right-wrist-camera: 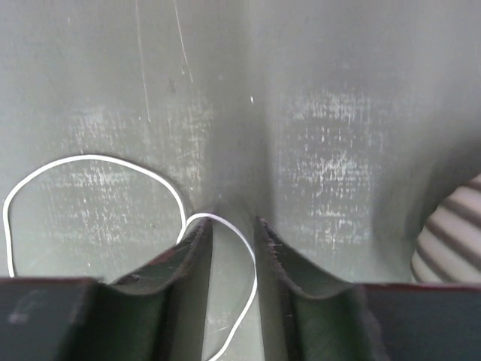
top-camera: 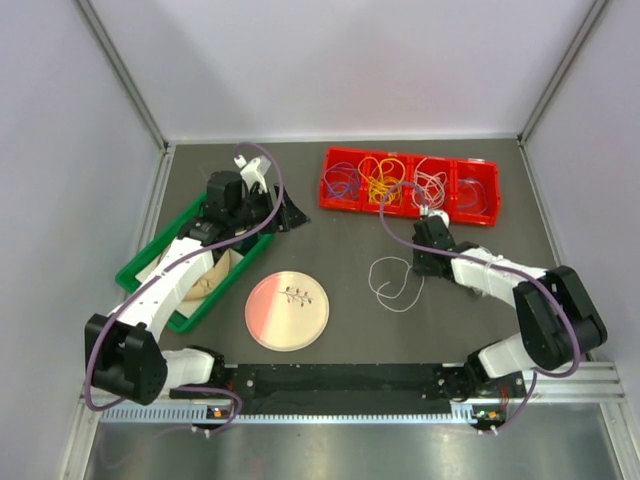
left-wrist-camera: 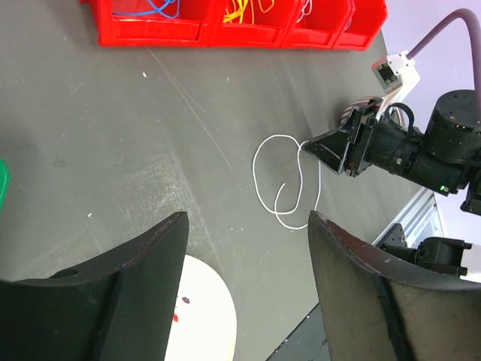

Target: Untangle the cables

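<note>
A white cable [top-camera: 392,283] lies loose in loops on the dark table; it also shows in the left wrist view [left-wrist-camera: 259,180]. My right gripper [top-camera: 418,264] is down at the cable's right end. In the right wrist view the cable [right-wrist-camera: 244,248] passes between its fingertips [right-wrist-camera: 233,226], which stand a narrow gap apart and do not pinch it. Blue-purple cables [top-camera: 343,180], yellow cables [top-camera: 383,180] and white-grey cables [top-camera: 432,183] lie in a red tray [top-camera: 410,206]. My left gripper [top-camera: 290,213] is wide open and empty [left-wrist-camera: 248,218], held above the table.
A pink-white plate [top-camera: 287,310] lies at the near middle, and its edge shows in the left wrist view [left-wrist-camera: 207,316]. A green bin [top-camera: 150,262] with beige items sits at the left under my left arm. The red tray's right compartment [top-camera: 475,190] holds thin purple cables.
</note>
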Available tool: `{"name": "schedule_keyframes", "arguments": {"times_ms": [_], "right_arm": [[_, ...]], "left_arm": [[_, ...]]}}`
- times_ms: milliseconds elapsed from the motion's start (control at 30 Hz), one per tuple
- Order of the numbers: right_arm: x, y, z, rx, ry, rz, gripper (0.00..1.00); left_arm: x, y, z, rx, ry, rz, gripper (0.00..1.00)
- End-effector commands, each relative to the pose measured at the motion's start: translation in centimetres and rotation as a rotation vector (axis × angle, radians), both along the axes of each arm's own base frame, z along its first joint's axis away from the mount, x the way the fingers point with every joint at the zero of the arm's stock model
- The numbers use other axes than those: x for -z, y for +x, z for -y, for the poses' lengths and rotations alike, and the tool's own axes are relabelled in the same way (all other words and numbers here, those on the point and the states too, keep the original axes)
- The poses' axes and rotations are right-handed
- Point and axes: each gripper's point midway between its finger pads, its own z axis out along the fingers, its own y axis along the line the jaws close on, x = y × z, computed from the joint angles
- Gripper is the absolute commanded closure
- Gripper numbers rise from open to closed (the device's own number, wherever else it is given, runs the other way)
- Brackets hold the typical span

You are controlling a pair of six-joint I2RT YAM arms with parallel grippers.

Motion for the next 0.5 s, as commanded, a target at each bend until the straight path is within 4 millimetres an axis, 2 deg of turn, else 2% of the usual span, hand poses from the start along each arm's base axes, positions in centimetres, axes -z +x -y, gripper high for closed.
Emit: {"name": "schedule_keyframes", "arguments": {"times_ms": [0,33,100,133,200,267,333,367,400,467], "right_arm": [[-0.9,1.6,-0.4,0.007,0.014,0.043,0.78],[-1.0,1.7,-0.3,0.011,0.012,0.046,0.81],[-1.3,1.7,-0.2,0.017,0.012,0.054,0.97],[-2.0,1.8,0.0,0.024,0.012,0.074,1.0],[-3.2,1.8,0.1,0.031,0.016,0.099,1.0],[-5.8,1.7,0.3,0.034,0.027,0.147,1.0],[-9.8,2.2,0.8,0.046,0.031,0.241,1.0],[-11.0,1.9,1.3,0.052,0.019,0.258,1.0],[-13.4,2.4,1.6,0.06,0.011,0.311,1.0],[-16.9,2.1,2.3,0.066,0.013,0.385,1.0]], "left_arm": [[-1.9,0.4,0.4,0.014,-0.025,0.069,0.3],[-1.9,0.4,0.4,0.014,-0.025,0.07,0.3],[-1.8,0.4,0.4,0.014,-0.024,0.066,0.3],[-2.0,0.4,0.4,0.014,-0.025,0.07,0.3],[-2.0,0.4,0.4,0.015,-0.024,0.071,0.3],[-2.0,0.4,0.4,0.015,-0.022,0.074,0.3],[-2.0,0.5,0.4,0.014,-0.02,0.077,0.3],[-2.1,0.5,0.3,0.012,-0.019,0.079,0.3],[-2.1,0.5,0.3,0.014,-0.019,0.08,0.3],[-1.9,0.6,0.4,0.016,-0.02,0.077,0.3]]}}
